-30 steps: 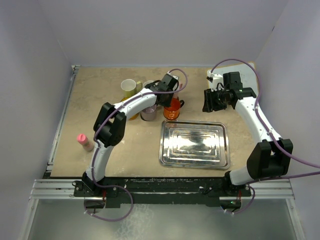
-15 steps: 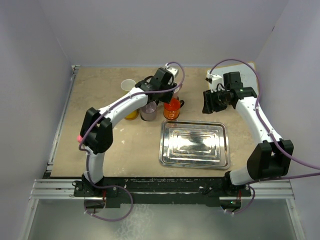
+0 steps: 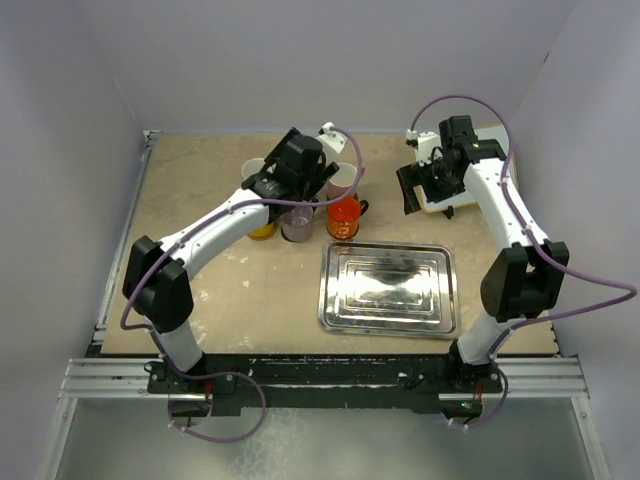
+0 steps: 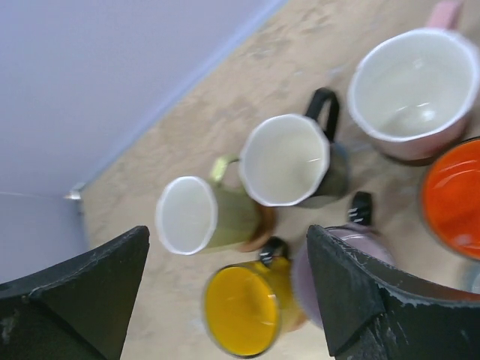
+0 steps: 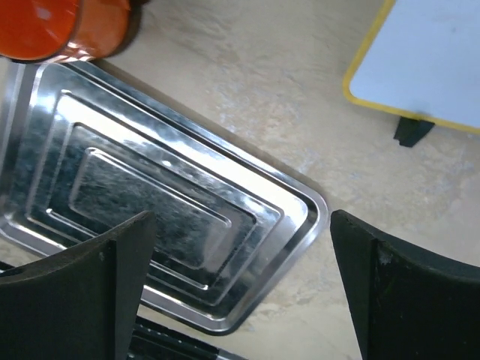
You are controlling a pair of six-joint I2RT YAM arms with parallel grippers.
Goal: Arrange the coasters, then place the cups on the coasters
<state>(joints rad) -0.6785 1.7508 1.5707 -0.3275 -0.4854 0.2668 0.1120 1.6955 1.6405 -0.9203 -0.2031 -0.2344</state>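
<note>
Left hand (image 4: 225,296), seemingly clear above cups (image 4: 287,160)

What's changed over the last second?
The left gripper swung left above the cups as its arm stretched out; its jaws now stand open with nothing held. The right gripper shifted slightly toward the far wall and is open and empty. The cups and the tray stayed put.

- Left arm (image 3: 215,225): white tube links between chunky black joint housings.
- Right arm (image 3: 512,225): the same white-and-black build.
- A thin purple cable (image 3: 462,97) loops along each arm.
- Jaws: matte black, wedge-shaped, with scuffed pale edges.
</note>
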